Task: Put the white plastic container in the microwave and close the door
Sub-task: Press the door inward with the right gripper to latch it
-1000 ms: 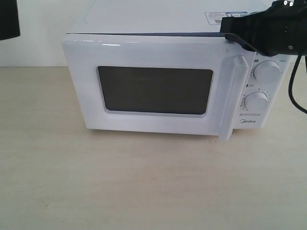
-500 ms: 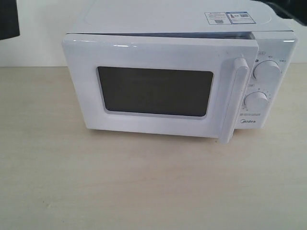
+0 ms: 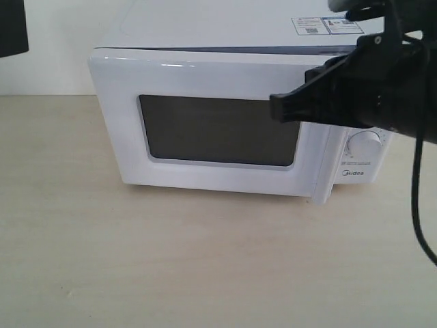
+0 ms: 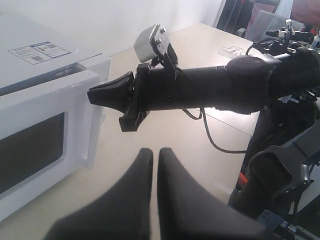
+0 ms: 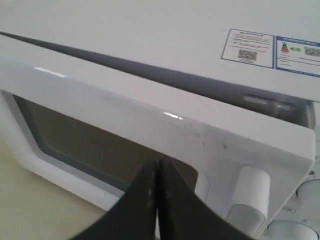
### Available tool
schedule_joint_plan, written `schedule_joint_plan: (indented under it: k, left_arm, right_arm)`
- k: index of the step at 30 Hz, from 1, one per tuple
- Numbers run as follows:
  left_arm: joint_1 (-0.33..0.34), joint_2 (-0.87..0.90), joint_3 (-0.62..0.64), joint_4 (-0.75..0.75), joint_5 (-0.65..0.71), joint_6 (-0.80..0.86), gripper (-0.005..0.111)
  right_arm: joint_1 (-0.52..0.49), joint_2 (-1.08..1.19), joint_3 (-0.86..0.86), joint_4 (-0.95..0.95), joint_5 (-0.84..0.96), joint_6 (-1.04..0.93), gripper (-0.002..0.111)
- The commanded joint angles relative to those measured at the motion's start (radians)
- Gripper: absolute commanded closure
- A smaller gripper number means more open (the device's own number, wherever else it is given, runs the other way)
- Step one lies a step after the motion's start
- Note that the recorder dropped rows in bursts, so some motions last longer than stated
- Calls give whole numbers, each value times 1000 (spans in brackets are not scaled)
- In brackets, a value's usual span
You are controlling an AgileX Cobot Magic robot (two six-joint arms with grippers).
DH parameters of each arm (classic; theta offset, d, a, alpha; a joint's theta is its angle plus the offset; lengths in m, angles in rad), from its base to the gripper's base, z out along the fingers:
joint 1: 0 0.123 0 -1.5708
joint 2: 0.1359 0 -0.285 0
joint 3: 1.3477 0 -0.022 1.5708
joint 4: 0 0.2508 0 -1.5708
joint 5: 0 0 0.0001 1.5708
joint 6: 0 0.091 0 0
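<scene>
On a pale wood-grain counter (image 3: 205,266) before a plain white wall (image 3: 61,48), the microwave (image 3: 205,27) sits with its door (image 3: 218,78) facing out, a dark gap showing along the door's top edge. The right end effector (image 3: 275,108), fingers pressed together and empty, hangs in front of the door's handle side (contact unclear). The left end effector (image 4: 152,156), likewise pinched together and empty, hovers apart from the microwave.

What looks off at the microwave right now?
The door of the microwave sits slightly ajar: a dark gap runs along its top edge, wider toward the handle. The shut right hand hovers before it.
</scene>
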Motion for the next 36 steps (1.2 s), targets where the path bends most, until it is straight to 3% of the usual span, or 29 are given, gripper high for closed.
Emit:
schedule_joint_plan:
  k: [1,5,8,12,19,25,36]
  left_arm:
    - [-4,-5,-2,2,-1,-4,102]
    - [-4,-5,-2,2,-1,-4,102]
    - [-4,-5,-2,2,-1,-4,102]
    - [-4,-5,-2,2,-1,-4,102]
    - [-4,-5,-2,2,-1,-4,102]
    - [-4,-5,-2,2,-1,-4,102]
    - [-4,-5,-2,2,-1,-4,102]
  right_arm:
    - [155,23,3,-104,-252,116,108]
    - [241,54,13,-250,-397,321,108]
    - [248,112,15,-338,-452,486,108]
    - [248,213,15,-402,-577,586,108]
    - [248,341,15,-449,-629,754,108]
    - [243,384,13,-469,-697,792,108]
    - [95,393,11,-530,-596,794,108]
